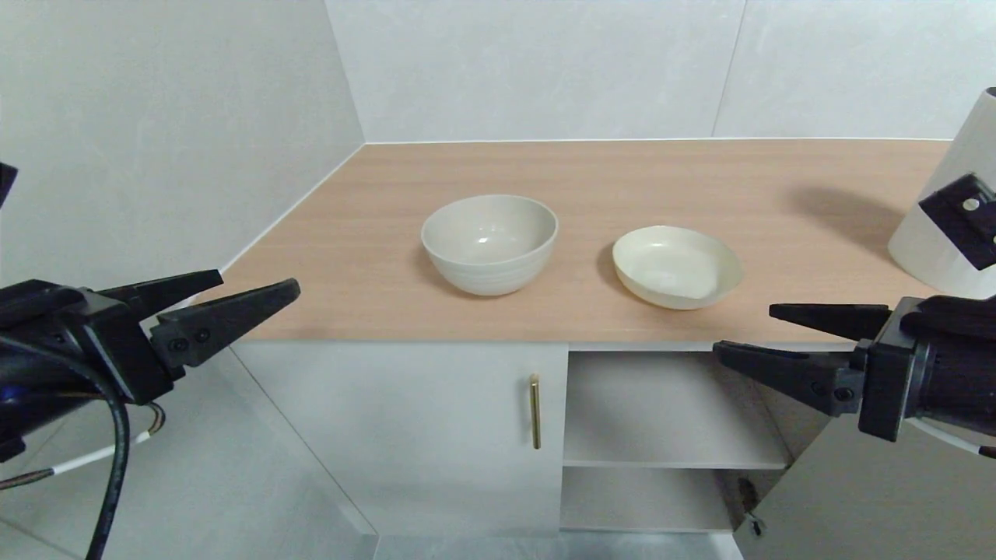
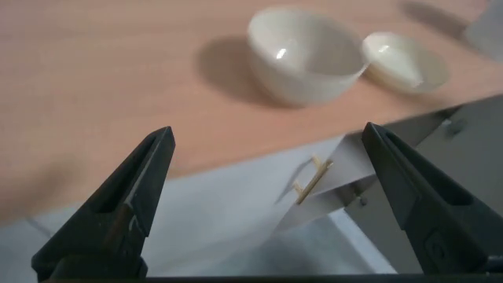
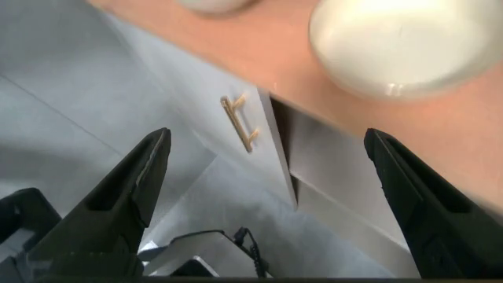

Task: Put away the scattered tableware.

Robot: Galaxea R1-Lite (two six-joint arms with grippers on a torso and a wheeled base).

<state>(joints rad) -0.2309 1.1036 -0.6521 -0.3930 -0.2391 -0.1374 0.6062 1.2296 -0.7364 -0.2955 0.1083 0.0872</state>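
Note:
A deep off-white bowl (image 1: 489, 243) (image 2: 306, 55) stands near the middle of the wooden counter (image 1: 622, 179). To its right lies a shallower cream bowl (image 1: 675, 266) (image 2: 405, 61) (image 3: 397, 45), close to the counter's front edge. My left gripper (image 1: 253, 286) (image 2: 267, 141) hovers open off the counter's front left corner, apart from both bowls. My right gripper (image 1: 743, 330) (image 3: 267, 145) is open in front of the counter edge at the right, just below and right of the cream bowl, holding nothing.
Below the counter the cabinet's left door (image 1: 420, 428) is closed, with a gold handle (image 1: 534, 411) (image 2: 312, 178) (image 3: 239, 123). The right compartment (image 1: 661, 404) stands open with a bare shelf (image 1: 669, 459). A white cylindrical object (image 1: 945, 225) occupies the counter's far right. Walls close off the left and back.

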